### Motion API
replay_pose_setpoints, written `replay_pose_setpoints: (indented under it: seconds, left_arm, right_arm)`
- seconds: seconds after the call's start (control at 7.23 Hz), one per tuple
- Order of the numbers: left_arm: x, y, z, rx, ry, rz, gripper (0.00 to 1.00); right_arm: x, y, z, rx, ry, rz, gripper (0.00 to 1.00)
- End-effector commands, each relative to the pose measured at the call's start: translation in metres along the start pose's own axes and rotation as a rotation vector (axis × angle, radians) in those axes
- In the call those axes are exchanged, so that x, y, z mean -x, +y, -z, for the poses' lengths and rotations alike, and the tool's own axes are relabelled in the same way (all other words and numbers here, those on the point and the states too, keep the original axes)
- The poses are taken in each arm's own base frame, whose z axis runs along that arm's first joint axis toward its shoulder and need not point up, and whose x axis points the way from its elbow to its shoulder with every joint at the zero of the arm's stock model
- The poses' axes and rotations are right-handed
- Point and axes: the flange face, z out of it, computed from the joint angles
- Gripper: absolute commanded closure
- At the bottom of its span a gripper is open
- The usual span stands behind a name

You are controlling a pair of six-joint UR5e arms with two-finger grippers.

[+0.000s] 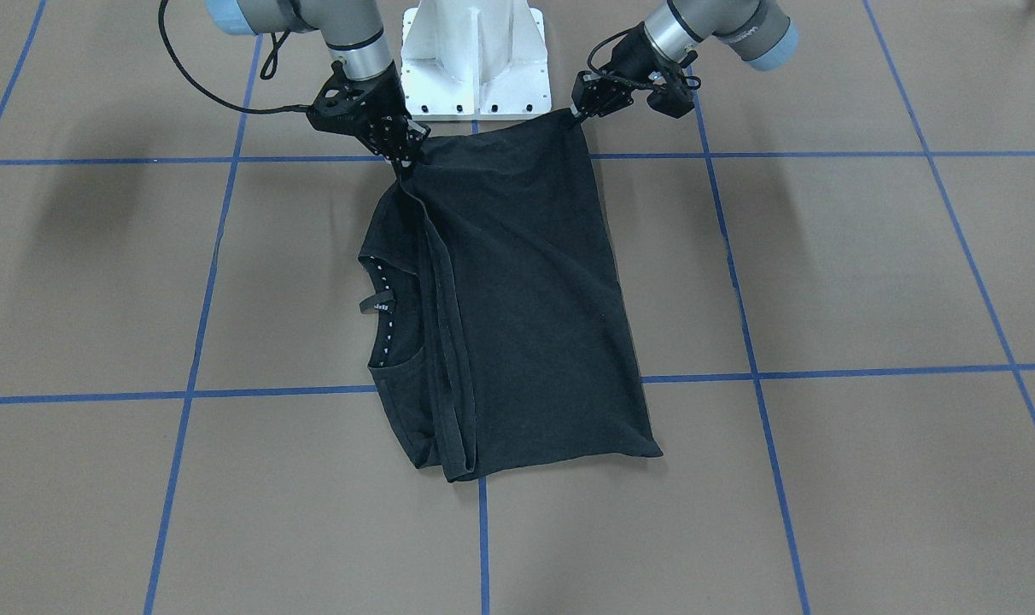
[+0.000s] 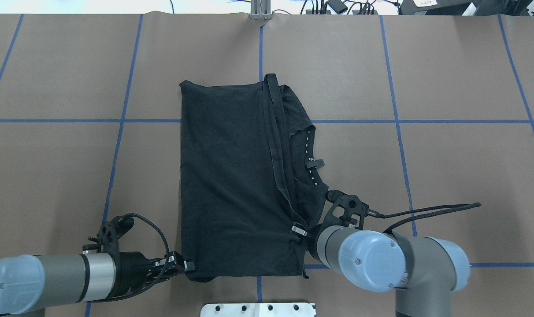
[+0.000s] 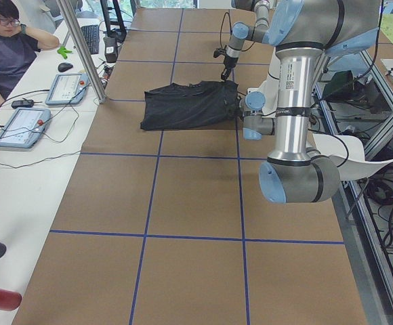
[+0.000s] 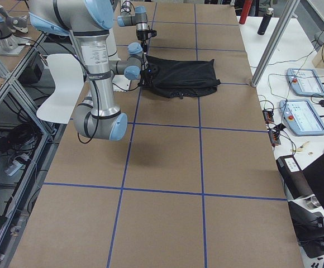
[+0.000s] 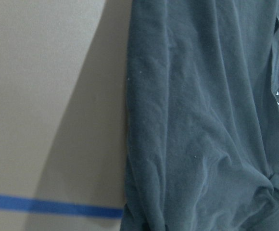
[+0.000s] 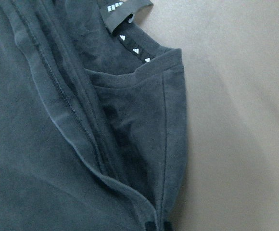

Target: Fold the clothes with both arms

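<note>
left gripper (image 2: 188, 265), right gripper (image 2: 298, 230) pinching t-shirt (image 2: 231, 176) (folded)

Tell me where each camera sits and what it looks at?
Front-facing: across the table, facing the robot; shows left gripper, right gripper, white base.
Overhead: behind the robot, looking down; left arm, right arm.
Exterior left: table's left end; left arm near.
Exterior right: table's right end; right arm near.
Left wrist: close on T-shirt.
Right wrist: close on collar.
All six share the T-shirt.
</note>
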Motion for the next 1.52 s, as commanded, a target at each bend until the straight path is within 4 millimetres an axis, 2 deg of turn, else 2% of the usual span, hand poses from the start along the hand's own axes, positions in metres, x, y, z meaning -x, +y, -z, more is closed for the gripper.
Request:
replay_pose_setpoints:
  seconds: [0.0, 0.14, 0.28, 0.42, 0.55, 0.83, 1.11, 1.38]
  left_arm:
    - [-0.024, 0.014, 0.061, 0.1, 0.035, -0.006, 1.0]
    - [-0.042, 0.022, 0.081, 0.119, 0.076, -0.007, 1.0]
    - [-0.046, 0.022, 0.08, 0.131, 0.08, -0.005, 1.0]
    - [-0.047, 0.003, 0.078, 0.077, 0.056, -0.008, 1.0]
    - [-0.066, -0.018, 0.066, 0.014, 0.045, -0.002, 1.0]
    - [-0.113, -0.055, 0.027, -0.087, -0.008, 0.001, 1.0]
    - [-0.122, -0.089, 0.032, -0.164, -0.031, -0.08, 1.0]
    - [-0.122, -0.129, 0.02, -0.23, -0.061, -0.119, 1.0]
  right_arm:
    - [-0.035, 0.026, 0.075, 0.104, -0.049, 0.039, 1.0]
    - [-0.031, 0.03, 0.107, 0.117, -0.042, 0.049, 1.0]
    - [-0.019, 0.026, 0.117, 0.1, -0.018, 0.045, 1.0]
    - [-0.001, 0.01, 0.111, 0.058, -0.005, 0.02, 1.0]
    - [0.024, -0.01, 0.102, 0.015, -0.016, 0.006, 1.0]
    - [0.07, -0.062, 0.064, -0.042, 0.023, -0.012, 1.0]
    - [0.083, -0.109, 0.047, -0.096, 0.054, 0.01, 1.0]
    - [0.092, -0.141, 0.035, -0.139, 0.081, 0.018, 1.0]
